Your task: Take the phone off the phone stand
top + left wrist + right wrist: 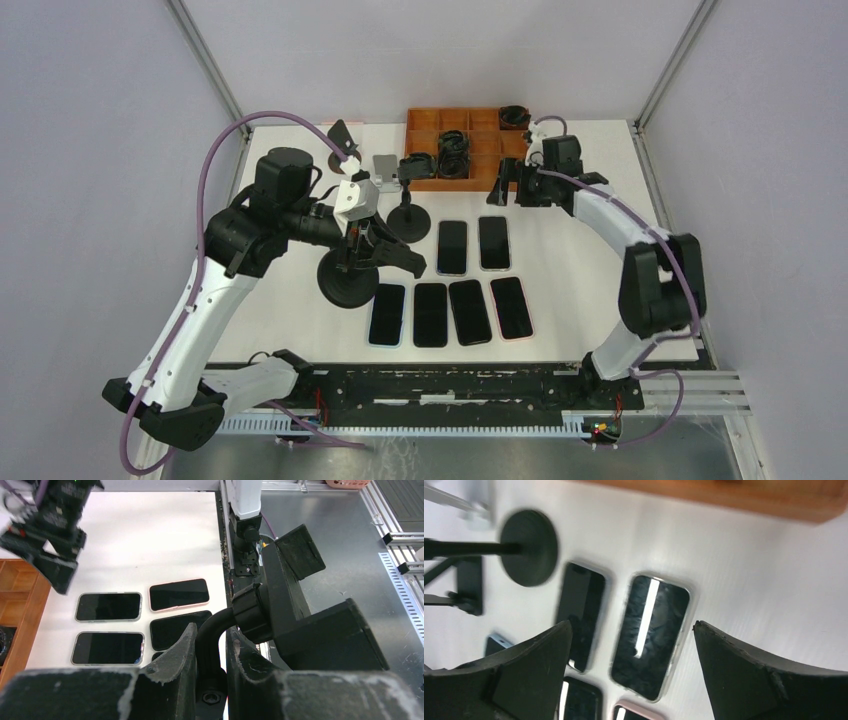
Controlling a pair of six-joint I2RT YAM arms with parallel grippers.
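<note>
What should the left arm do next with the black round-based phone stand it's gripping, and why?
Probably keep the black round-based phone stand where it is, then open the left gripper and let go of its neck. Its cradle looks empty in the left wrist view, six dark-screened phones lie flat on the white table, and the stand's base is close beside the near-left phone.
</note>
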